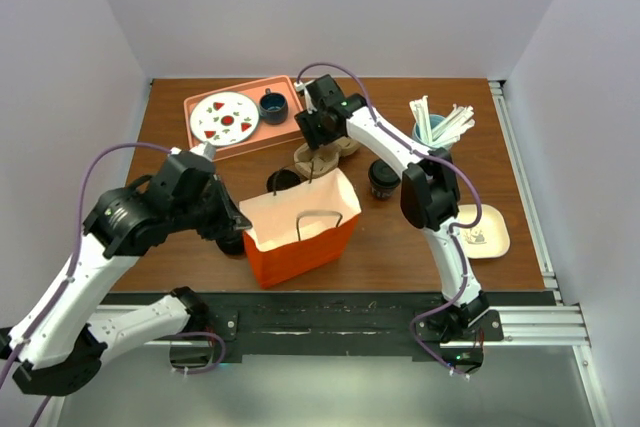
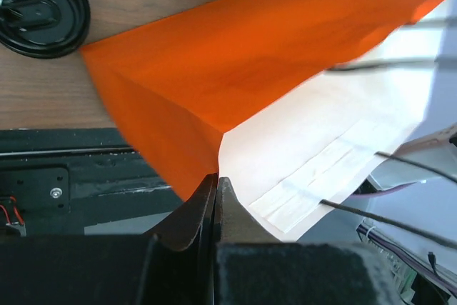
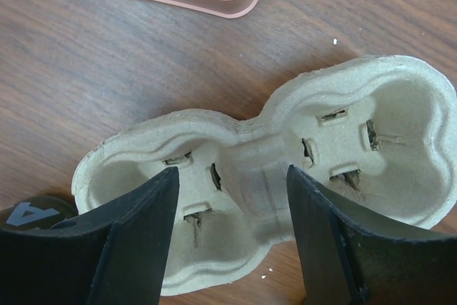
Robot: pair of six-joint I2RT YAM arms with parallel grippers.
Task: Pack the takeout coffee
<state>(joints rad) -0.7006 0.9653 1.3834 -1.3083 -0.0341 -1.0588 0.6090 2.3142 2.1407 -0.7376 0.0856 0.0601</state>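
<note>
An orange paper bag (image 1: 300,237) stands open at the table's near middle, its pale inside showing (image 2: 321,148). My left gripper (image 1: 238,223) is shut on the bag's left rim (image 2: 216,180). A takeout coffee (image 1: 383,179), dark cup with black lid, stands to the right behind the bag. My right gripper (image 1: 320,139) hangs open over a pulp two-cup carrier (image 3: 271,176), its fingers either side of the carrier's narrow middle (image 3: 232,173), not touching it. A black sip lid (image 2: 39,5) lies left of the bag; whether a cup is under it is hidden.
At the back left, a pink tray (image 1: 240,84) holds a strawberry plate (image 1: 224,117) and a blue cup (image 1: 273,105). A cup of white sticks (image 1: 437,127) is at the back right, a cream plate (image 1: 488,234) at the right. A dark cup (image 1: 283,180) stands behind the bag.
</note>
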